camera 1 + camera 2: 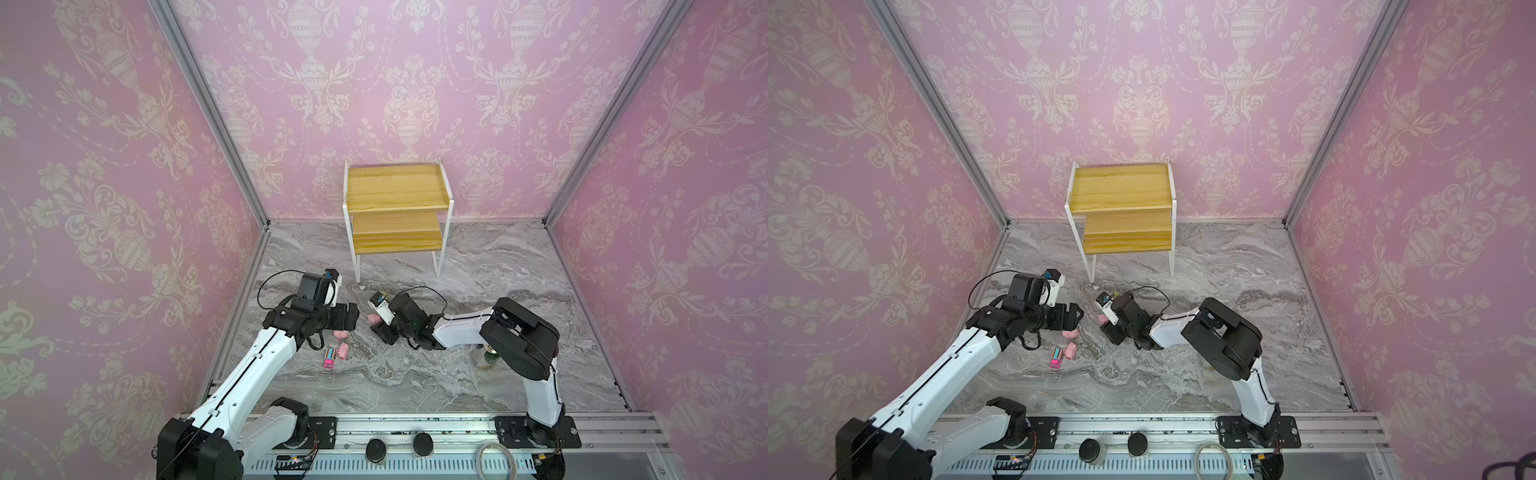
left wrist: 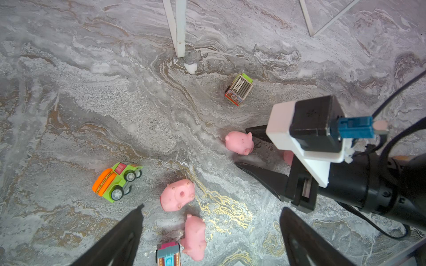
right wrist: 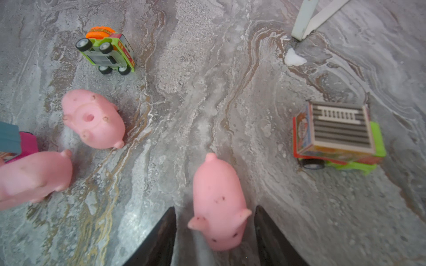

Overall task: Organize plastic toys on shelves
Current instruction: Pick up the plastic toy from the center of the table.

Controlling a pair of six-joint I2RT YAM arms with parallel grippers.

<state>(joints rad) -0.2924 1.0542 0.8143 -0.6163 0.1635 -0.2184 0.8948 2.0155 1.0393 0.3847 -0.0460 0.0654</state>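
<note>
Right end effector (image 3: 214,206): released, low over the tabletop (image 3: 184,92), straddling a pink pig (image 3: 216,182) with slim gaps either side. Left end effector (image 2: 211,207): released wide above a second pig (image 2: 177,195), a third pig (image 2: 194,237) and the pink-blue truck (image 2: 168,254). Farther out, orange-green truck (image 2: 116,182) tipped sideways; brown-green truck (image 2: 238,92) near a leg of the shelves (image 2: 180,27).

A pig (image 3: 219,202) stands on the worktop (image 3: 196,92) between the parted fingers (image 3: 159,241), near two other pigs (image 3: 94,119) (image 3: 34,177) and a toppled truck (image 3: 107,51).

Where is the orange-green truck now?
The orange-green truck lies tipped on the table beside the belly-up pig, seen in both wrist views; the left arm hides it in top views.
</note>
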